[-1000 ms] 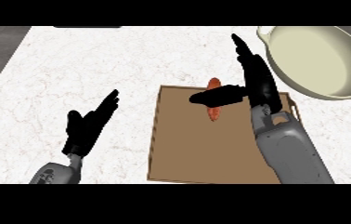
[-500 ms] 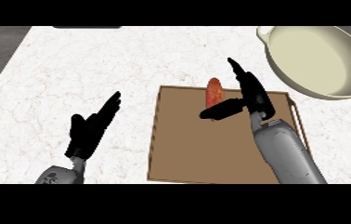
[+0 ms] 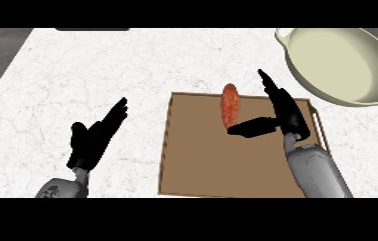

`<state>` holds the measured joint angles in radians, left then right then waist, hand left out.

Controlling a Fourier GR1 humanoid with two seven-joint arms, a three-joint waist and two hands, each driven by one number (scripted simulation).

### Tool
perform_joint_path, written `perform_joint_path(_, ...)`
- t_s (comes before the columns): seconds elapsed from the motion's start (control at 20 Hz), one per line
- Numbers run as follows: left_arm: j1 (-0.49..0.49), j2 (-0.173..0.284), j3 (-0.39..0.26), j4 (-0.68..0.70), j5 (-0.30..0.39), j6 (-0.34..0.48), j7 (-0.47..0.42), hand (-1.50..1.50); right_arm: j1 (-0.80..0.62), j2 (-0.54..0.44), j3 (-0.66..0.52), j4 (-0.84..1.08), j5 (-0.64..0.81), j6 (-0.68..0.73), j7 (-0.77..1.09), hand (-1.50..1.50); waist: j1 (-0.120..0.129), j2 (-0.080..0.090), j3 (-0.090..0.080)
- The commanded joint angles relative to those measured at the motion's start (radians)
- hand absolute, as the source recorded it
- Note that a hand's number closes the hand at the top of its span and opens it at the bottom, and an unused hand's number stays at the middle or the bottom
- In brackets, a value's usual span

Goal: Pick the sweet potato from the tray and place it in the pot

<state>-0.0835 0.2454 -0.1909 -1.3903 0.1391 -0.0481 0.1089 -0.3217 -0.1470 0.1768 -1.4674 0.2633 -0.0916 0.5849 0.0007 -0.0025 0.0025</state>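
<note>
While sweet potato [image 3: 231, 106]: lies at tray's [image 3: 199, 170] far edge
Right hand [image 3: 283, 116]: spread, thumb near it
Left hand [image 3: 94, 140]: spread, left of tray

**Marble Counter, Tray and Pot**

A white marbled counter [image 3: 111, 70] carries a brown tray [image 3: 207, 160] at centre right and a cream pot [image 3: 332, 65] at the upper right. A dark strip at the far edge [image 3: 92, 29] is possibly an appliance.

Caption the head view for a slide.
Open right hand beside the sweet potato on the tray; pot waits.
</note>
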Motion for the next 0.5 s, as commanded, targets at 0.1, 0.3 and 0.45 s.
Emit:
perform_joint_path(0.1,0.010,-0.046,-0.015,0.025,-0.036,0.022,0.013,0.00,0.013,0.089,-0.063,0.104,-0.097,-0.020,-0.201,-1.50,0.004,0.004,-0.002)
perform_joint_path(0.3,0.036,-0.033,0.003,0.017,-0.047,0.001,-0.007,0.00,0.037,0.097,-0.115,0.112,-0.172,0.017,-0.284,-1.50,0.003,0.003,-0.002)
perform_joint_path(0.45,0.013,-0.012,0.045,0.034,-0.041,-0.041,-0.004,0.00,0.057,0.138,-0.108,0.108,-0.175,-0.007,-0.276,-1.50,0.001,0.003,-0.002)
